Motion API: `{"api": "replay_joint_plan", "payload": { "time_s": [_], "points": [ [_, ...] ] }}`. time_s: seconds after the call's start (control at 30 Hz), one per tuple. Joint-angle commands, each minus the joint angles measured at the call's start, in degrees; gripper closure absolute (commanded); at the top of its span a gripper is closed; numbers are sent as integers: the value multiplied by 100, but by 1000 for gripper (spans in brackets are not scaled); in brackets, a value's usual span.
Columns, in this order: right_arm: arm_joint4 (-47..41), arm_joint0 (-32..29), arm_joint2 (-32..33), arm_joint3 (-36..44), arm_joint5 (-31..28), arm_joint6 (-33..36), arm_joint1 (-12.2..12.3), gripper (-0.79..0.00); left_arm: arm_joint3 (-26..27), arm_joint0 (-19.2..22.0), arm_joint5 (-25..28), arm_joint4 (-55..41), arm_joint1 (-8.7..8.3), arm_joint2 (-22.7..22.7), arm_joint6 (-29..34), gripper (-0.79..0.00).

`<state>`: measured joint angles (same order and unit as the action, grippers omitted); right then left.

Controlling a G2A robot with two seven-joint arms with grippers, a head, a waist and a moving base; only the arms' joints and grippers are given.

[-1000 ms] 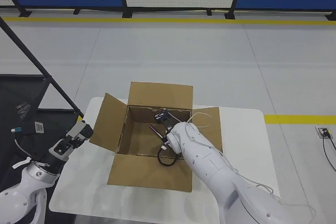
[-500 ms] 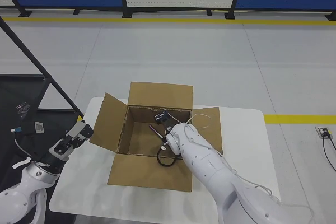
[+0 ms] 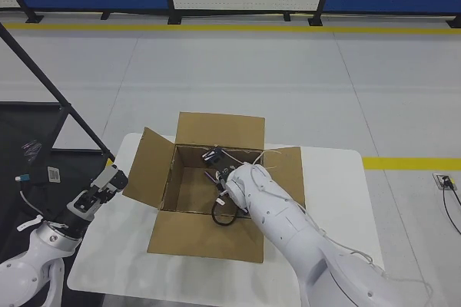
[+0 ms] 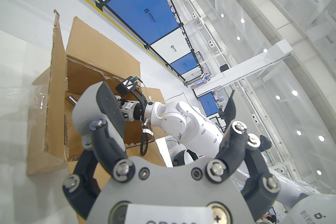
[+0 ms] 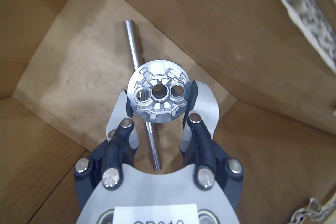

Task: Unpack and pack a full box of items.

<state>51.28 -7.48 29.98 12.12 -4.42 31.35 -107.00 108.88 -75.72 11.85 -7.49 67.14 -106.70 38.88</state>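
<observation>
Right end effector: fingers pinching a round metal disc by its rim, one finger on each side. It is down inside the cardboard box.

Metal disc: machined face with three bores, turned toward the wrist camera. It is held above the box floor and overlaps the rod beneath.

Steel rod: lies flat on the box floor, running under the disc toward a far corner. Nothing grips it.

Cardboard box: flaps open, standing on the white desk. The rod and the disc are the only contents that can be made out.

Left end effector: fingers spread, holding nothing. It sits beside the box's left flap, outside the box.

Change: over the last second the right wrist has swung slightly toward the box's back left, taking the disc with it. The left arm has kept its place.

Judgement: one part is in transit. Whether it is being lifted out or set down cannot be told, and the rod still needs handling.
</observation>
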Motion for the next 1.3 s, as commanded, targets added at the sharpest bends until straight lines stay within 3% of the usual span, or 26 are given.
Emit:
{"api": "replay_joint_plan", "payload": {
  "time_s": [0.0, 0.47, 0.73, 0.97, 1.13, 1.27],
  "points": [
    [32, 2, 11, 47, -147, -81, 19, 0, 0, 0, 0, 0, 0, 0, 0, -785],
    [211, -64, 247, 629, -821, -644, 320, 0, 0, 0, 0, 0, 0, 0, 0, -785],
    [463, -211, 529, 1469, -763, -400, 684, 0, 0, 0, 0, 0, 0, 0, 0, -785],
    [937, -885, 1169, 3228, -559, 117, 1285, 0, 0, 0, 0, 0, 0, 0, 0, -785],
    [1505, -1945, 2015, 5271, -630, 830, 1823, 0, 0, 0, 0, 0, 0, 0, 0, -785],
    [1890, -2799, 2626, 6672, -667, 1332, 2101, 0, 0, 0, 0, 0, 0, 0, 0, -785]
  ]
}}
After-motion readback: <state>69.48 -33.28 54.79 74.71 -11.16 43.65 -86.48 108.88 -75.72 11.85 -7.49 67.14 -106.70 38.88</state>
